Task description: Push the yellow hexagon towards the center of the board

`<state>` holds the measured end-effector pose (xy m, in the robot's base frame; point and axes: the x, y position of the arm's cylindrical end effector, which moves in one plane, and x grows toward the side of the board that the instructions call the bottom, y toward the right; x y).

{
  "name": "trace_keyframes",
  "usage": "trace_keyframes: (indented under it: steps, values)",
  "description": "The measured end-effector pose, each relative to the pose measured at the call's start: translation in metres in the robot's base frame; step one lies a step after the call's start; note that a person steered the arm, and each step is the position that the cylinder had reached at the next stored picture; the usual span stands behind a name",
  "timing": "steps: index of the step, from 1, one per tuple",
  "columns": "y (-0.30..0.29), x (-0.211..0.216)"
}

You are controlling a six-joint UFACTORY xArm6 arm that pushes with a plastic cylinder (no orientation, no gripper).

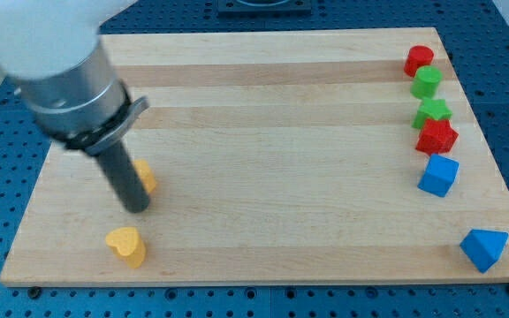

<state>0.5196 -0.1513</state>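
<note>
The yellow hexagon lies on the wooden board at the view's left, partly hidden behind my rod. My tip rests on the board just below and to the left of the hexagon, touching or nearly touching it. A yellow heart-shaped block lies below the tip, near the board's bottom left edge, apart from it.
Along the view's right edge stand a red block, a green block, a green star, a red star, a blue cube and a blue block. The arm's grey body fills the top left.
</note>
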Motion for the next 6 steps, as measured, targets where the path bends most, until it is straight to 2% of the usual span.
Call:
trace_keyframes:
  steps: [2, 4, 5, 6]
  values:
    - [0.001, 0.003]
    - [-0.052, 0.036]
    - [-0.056, -0.023]
    - [-0.055, -0.035]
